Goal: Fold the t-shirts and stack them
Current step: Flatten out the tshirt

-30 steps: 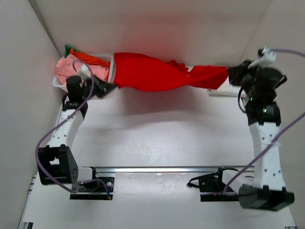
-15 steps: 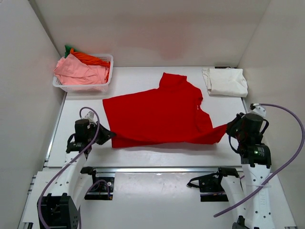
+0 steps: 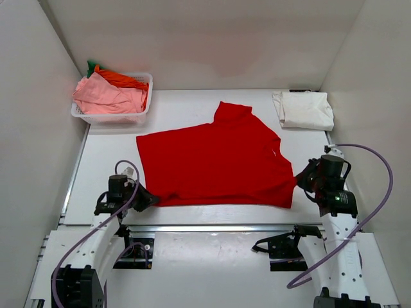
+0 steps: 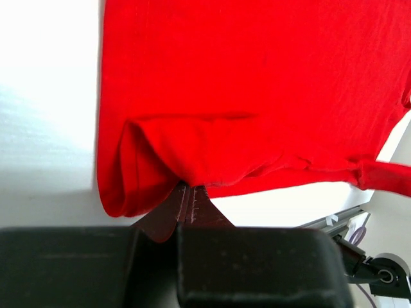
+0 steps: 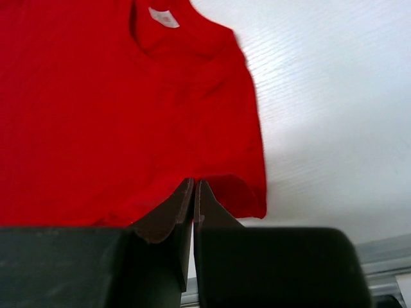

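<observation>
Red cloth takes the middle of the scene: the red t-shirt [image 3: 212, 163] lies spread flat on the white table [image 3: 109, 154], with one sleeve pointing toward the far wall and its neck opening toward the right arm. The left gripper [image 3: 149, 197] is at the near left corner of the red t-shirt. Its jaws are pressed together on the hem, and in the left wrist view the cloth bunches into a small fold just at the dark fingertips. The right gripper [image 3: 299, 176] is at the near right edge of the red t-shirt, beside the neck. Its jaws are also closed with almost no gap, and the edge of the cloth is pinched between the tips. Inside the neck opening there is a small white label [image 5: 164, 17], but it is too small and blurred to read any writing or brand. Beyond the right side of the red t-shirt, well apart from it, lies a folded cream-white t-shirt [image 3: 305, 109]. Beyond its left side stands a white lattice basket [image 3: 146, 83], which holds a pink t-shirt [image 3: 106, 96] on top, an orange t-shirt [image 3: 122, 79] behind it, and a bit of green t-shirt [image 3: 92, 65] at the far corner.
</observation>
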You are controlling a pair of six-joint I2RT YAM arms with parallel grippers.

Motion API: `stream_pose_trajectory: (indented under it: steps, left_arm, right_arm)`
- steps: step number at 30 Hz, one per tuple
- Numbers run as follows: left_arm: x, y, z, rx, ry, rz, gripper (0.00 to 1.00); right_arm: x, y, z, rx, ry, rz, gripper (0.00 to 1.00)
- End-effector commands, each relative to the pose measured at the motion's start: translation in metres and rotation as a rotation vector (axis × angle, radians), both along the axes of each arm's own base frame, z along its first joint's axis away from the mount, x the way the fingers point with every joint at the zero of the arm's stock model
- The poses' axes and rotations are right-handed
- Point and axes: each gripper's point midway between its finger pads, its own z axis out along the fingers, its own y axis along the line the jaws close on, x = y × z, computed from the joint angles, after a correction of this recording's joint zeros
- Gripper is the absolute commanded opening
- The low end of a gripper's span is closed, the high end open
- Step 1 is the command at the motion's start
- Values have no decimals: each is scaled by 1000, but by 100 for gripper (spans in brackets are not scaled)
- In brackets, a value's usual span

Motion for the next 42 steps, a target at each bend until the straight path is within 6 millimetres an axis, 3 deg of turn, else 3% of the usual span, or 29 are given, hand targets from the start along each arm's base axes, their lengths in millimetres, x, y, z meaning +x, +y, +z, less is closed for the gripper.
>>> stream_pose_trajectory:
  steps: [1, 4, 10, 13, 17, 22, 24, 30, 42]
  left_arm:
    - [-10, -5, -4, -21, 25, -13, 0]
    - [-6, -7, 6, -20, -6, -30, 0]
    - [20, -6, 58, 27, -91, -61, 0]
    - [19, -9, 67, 37, -86, -72, 0]
    - [4, -13, 74, 64, -49, -88, 0]
    - [-19, -9, 70, 63, -25, -50, 0]
    - [-29, -10, 58, 46, 8, -43, 0]
    - [-35, -5, 60, -25, -31, 70, 0]
    - [-65, 7, 47, -34, 53, 204, 0]
  right_arm:
    - [25, 15, 8, 24, -44, 113, 0]
    - [36, 22, 4, 13, -31, 165, 0]
    - [64, 24, -1, 0, -5, 217, 0]
    - [77, 26, -4, -10, -4, 238, 0]
    - [86, 33, 1, -14, -20, 272, 0]
    - [94, 36, 7, -25, -36, 291, 0]
    - [97, 38, 10, -24, -42, 302, 0]
    - [107, 43, 26, -25, -75, 338, 0]
    - [126, 55, 35, -21, -97, 402, 0]
